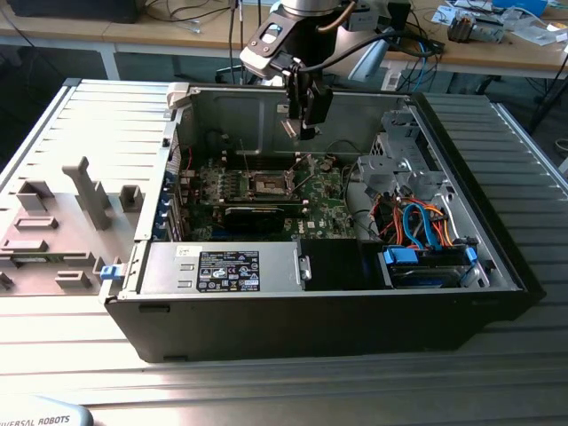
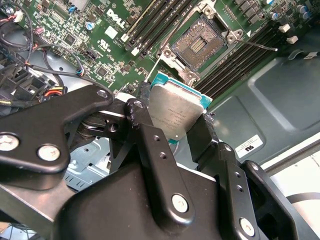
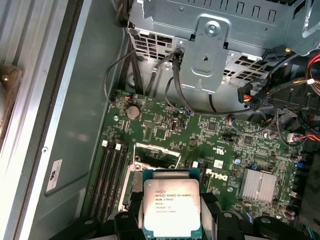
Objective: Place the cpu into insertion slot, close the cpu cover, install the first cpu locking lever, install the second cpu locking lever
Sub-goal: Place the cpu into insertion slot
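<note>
My gripper (image 1: 301, 130) hangs inside the open computer case, shut on the cpu (image 1: 291, 127), well above the green motherboard (image 1: 324, 200). In both wrist views the cpu (image 2: 175, 111) (image 3: 171, 206) is a silver-grey square clamped by two opposite edges between the black fingers (image 2: 145, 120). The insertion slot (image 2: 198, 43) lies open below, dark-centred with a metallic rim, nothing in it. In the exterior view the slot (image 1: 266, 184) sits below and toward that view's left of the gripper. A silvery frame, the cpu cover (image 3: 156, 151), shows just past the chip. A thin locking lever (image 2: 260, 46) sticks out from the socket.
Long black memory slots (image 2: 235, 60) flank the socket. A metal drive cage (image 1: 399, 160) with bundled cables (image 1: 422, 226) fills the case at the exterior view's right. A black card (image 1: 255, 216) and the power supply (image 1: 222, 268) lie toward the front. A grey fixture plate (image 1: 62, 222) sits outside the case.
</note>
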Controlling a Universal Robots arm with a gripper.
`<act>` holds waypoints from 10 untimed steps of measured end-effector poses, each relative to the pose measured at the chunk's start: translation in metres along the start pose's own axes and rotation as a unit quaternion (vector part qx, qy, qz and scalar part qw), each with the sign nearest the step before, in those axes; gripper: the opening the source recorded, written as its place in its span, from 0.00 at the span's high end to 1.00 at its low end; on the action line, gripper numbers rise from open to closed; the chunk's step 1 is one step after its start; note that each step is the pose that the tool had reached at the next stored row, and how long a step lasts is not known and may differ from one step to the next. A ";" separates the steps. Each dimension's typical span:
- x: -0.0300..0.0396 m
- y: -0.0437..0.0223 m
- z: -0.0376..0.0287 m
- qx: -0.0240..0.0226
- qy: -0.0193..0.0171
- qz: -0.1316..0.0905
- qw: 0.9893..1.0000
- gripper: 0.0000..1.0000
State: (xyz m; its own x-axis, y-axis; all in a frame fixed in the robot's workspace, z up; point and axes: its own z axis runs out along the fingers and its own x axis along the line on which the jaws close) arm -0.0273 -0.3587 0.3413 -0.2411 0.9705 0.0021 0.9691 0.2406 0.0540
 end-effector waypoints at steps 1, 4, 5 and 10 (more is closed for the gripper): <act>0.0000 0.0000 0.0000 0.000 0.000 0.000 1.000 0.46; 0.0000 0.0000 0.0000 0.000 0.000 0.001 1.000 0.46; 0.0000 0.0000 0.0000 0.000 0.000 0.001 1.000 0.46; 0.0000 0.0000 0.0001 0.000 0.000 0.002 1.000 0.46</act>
State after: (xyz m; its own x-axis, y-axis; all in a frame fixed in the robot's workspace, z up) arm -0.0273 -0.3587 0.3412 -0.2374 0.9714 0.0021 0.9700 0.2369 0.0541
